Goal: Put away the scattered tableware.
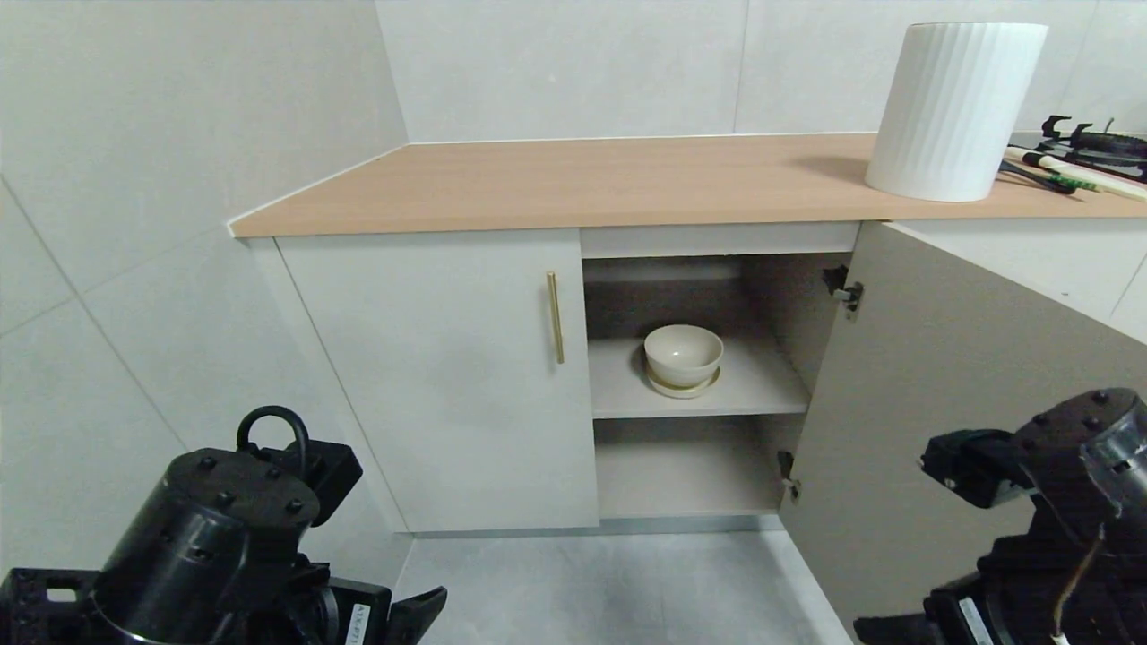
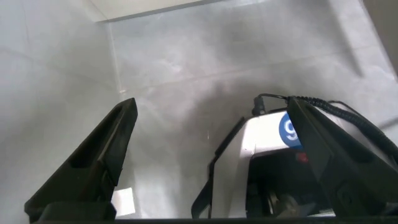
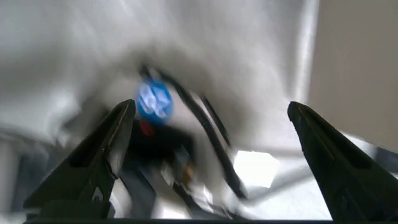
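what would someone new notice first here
The open cabinet door at the right draws the eye to a cream bowl sitting on a small plate on the upper shelf inside. Next is the tall white ribbed container standing on the wooden countertop, toward its right end.

Cabinet shelf [image 1: 762,385] carries saucer [image 1: 682,391] w/ bowl [image 1: 683,352] on it.
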